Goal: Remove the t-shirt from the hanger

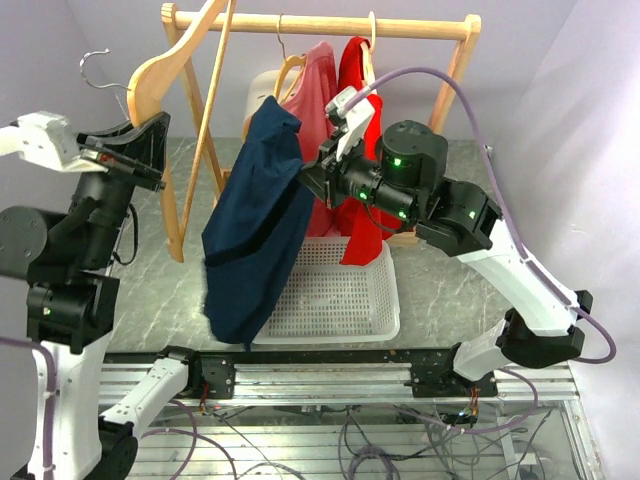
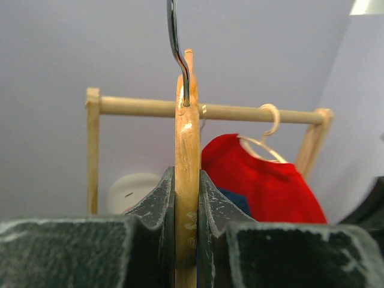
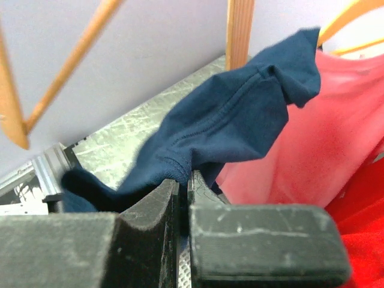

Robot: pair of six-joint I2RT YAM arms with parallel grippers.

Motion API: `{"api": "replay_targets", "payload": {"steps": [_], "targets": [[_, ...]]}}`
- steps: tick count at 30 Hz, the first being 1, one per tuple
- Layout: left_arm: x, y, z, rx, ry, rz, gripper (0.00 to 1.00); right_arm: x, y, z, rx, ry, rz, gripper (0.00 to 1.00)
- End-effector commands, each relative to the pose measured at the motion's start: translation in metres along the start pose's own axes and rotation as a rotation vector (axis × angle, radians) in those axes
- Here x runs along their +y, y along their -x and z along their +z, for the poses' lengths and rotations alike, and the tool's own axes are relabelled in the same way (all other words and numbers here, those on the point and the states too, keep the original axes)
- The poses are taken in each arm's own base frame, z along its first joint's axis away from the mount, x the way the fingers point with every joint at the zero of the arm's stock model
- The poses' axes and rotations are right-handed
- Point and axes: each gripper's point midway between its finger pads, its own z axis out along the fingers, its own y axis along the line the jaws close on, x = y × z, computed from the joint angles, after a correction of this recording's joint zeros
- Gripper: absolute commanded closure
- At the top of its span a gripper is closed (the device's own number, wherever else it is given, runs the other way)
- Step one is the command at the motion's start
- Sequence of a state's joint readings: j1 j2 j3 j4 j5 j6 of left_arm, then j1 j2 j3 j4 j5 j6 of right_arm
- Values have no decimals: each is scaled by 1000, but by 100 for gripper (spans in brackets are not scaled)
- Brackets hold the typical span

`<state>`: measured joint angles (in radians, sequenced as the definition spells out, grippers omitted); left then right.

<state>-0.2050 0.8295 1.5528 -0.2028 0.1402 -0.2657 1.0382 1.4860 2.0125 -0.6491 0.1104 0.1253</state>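
My left gripper [image 1: 148, 135] is shut on a bare wooden hanger [image 1: 160, 70] and holds it up at the left, clear of the rack. In the left wrist view the jaws clamp the hanger [image 2: 187, 174], with its metal hook [image 2: 175, 42] above. My right gripper [image 1: 312, 182] is shut on an edge of the navy t-shirt [image 1: 255, 235]. The shirt hangs from it, off the hanger, beside the white basket [image 1: 345, 295]. In the right wrist view the navy fabric [image 3: 228, 114] is pinched between the jaws of my right gripper [image 3: 183, 180].
A wooden rack [image 1: 330, 25] stands at the back with a pink shirt [image 1: 318, 85] and a red shirt [image 1: 360, 160] on hangers. The right arm reaches in front of them. The rack's left legs [image 1: 200, 140] stand close to the held hanger.
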Motion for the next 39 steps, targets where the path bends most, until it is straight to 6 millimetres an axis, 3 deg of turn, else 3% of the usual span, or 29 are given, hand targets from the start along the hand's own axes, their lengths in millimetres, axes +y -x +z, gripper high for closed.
{"api": "replay_targets", "payload": {"steps": [1,5,8,13,17,19,28,39], "targets": [[27,8,3,-52,141,26,92,9,72,-44,-185,59,-23,100],[41,2,-1,-38,215,48,93,20,143,-90,-401,134,-49,100],[45,-2,-4,-26,235,55,93,15,189,-130,-581,117,-85,100],[50,-8,-10,-7,261,65,93,-8,228,-179,-801,-14,-149,100],[54,-12,-12,9,281,77,93,-21,241,-201,-885,-99,-179,100],[54,-14,-13,16,280,78,93,-27,237,-196,-865,-132,-186,100],[55,-37,-5,71,260,67,93,-33,186,-132,-685,-168,-177,100],[54,-50,-3,107,242,66,93,-18,186,-100,-661,-101,-186,100]]}}
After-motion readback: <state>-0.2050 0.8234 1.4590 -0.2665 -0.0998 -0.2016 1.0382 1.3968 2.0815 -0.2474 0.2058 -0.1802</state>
